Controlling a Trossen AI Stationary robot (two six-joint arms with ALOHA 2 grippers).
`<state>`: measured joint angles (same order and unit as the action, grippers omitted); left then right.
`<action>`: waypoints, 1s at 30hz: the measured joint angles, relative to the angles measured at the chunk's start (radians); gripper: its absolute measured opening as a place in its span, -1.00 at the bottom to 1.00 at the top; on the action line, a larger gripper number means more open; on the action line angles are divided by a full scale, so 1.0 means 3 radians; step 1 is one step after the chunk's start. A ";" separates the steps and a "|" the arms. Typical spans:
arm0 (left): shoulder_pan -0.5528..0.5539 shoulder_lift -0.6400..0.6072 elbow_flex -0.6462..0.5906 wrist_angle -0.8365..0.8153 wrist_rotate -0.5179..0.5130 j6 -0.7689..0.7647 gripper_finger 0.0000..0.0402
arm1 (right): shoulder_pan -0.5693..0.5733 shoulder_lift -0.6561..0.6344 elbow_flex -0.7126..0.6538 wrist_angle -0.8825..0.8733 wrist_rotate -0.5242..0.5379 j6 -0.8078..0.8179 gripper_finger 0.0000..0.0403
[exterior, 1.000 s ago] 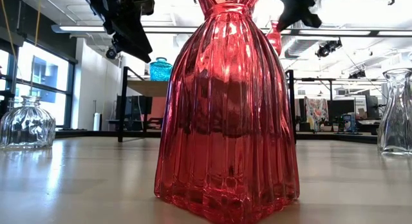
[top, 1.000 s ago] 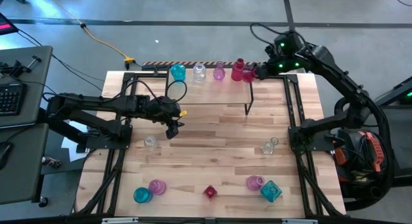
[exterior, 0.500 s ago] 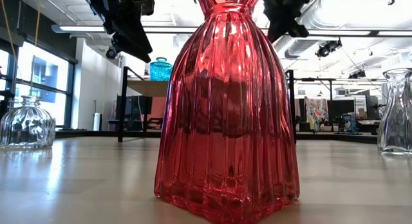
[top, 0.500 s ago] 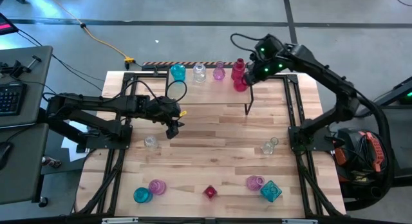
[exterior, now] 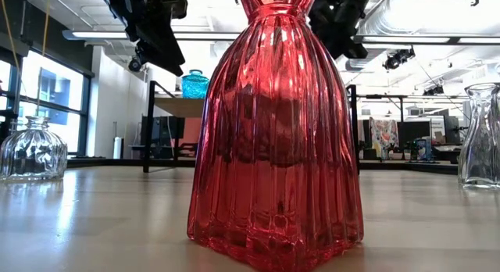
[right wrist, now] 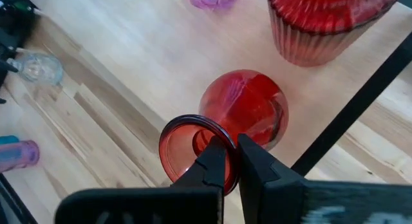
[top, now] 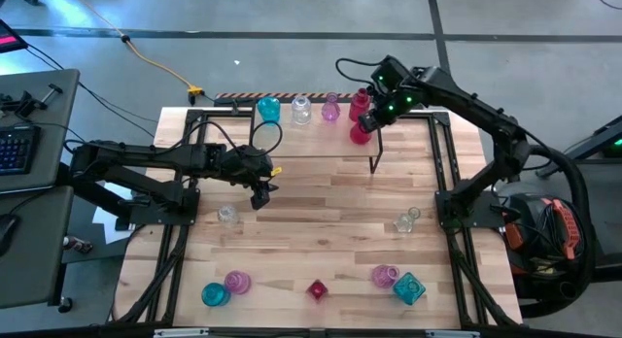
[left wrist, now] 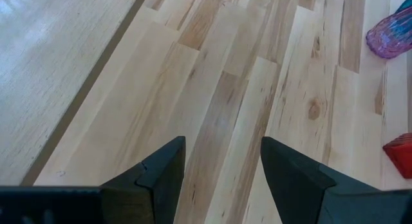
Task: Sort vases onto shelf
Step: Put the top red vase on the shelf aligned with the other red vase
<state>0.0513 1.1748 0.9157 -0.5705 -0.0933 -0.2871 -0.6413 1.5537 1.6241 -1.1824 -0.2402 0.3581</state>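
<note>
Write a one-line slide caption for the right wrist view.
Right end effector pinching the rim of a round red vase above the shelf, beside a ribbed red vase.

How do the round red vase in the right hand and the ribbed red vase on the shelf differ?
The round red vase is smooth and bulbous, tilted, pinched at its rim by the right hand; the ribbed red vase is fluted, upright, ungripped on the shelf. Both are translucent red glass.

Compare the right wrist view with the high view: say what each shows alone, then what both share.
Right wrist view only: the right gripper shut on the rim of the round red glass vase.

High view only: the teal faceted glass vase.

Both: the ribbed red glass vase on the light wood shelf.
</note>
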 joint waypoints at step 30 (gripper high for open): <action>0.0001 0.0000 0.0000 0.0001 0.0000 0.0000 -0.04 | -0.0089 0.0025 0.0001 0.0145 0.0038 -0.0150 -1.00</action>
<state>0.0517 1.1748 0.9157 -0.5701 -0.0933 -0.2871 -0.6682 1.5612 1.6245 -1.1390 -0.2290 0.3130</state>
